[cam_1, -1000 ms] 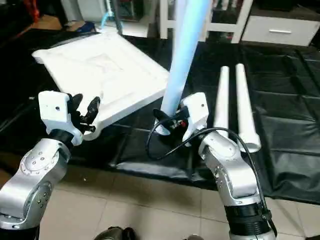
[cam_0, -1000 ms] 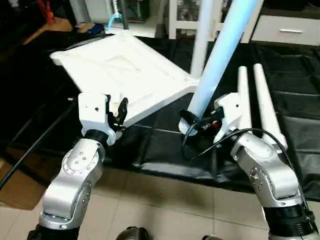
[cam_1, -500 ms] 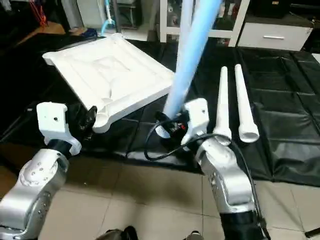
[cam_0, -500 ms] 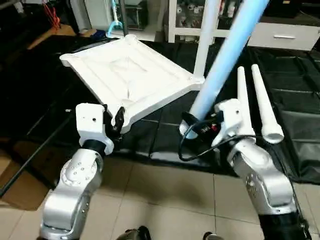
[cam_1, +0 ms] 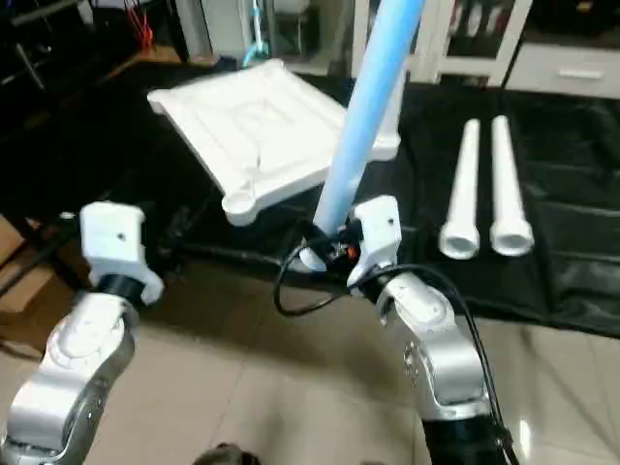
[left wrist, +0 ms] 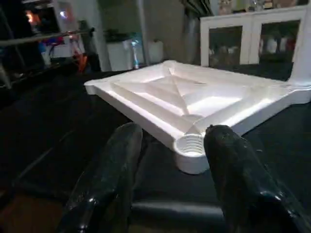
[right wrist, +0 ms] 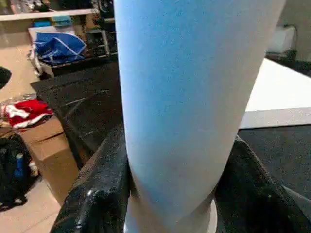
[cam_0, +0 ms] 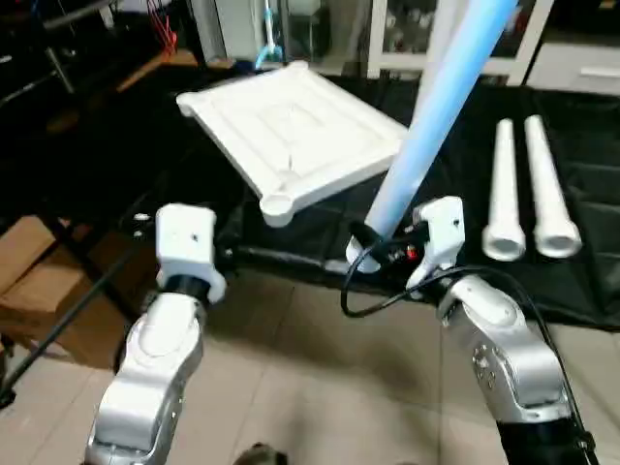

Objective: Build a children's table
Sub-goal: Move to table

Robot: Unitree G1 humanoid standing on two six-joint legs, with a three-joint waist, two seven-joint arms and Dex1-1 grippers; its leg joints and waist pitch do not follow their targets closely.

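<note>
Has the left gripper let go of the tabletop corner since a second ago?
No, it wasn't holding it. The left gripper has backed off the tabletop; its near corner socket now lies clear ahead, fingers open.

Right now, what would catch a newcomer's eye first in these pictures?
The long leg that the right gripper holds clamped near its wide end, slanting up across the middle. Beyond it the tabletop lies ribbed side up on the black mat, two spare legs side by side at right.
</note>
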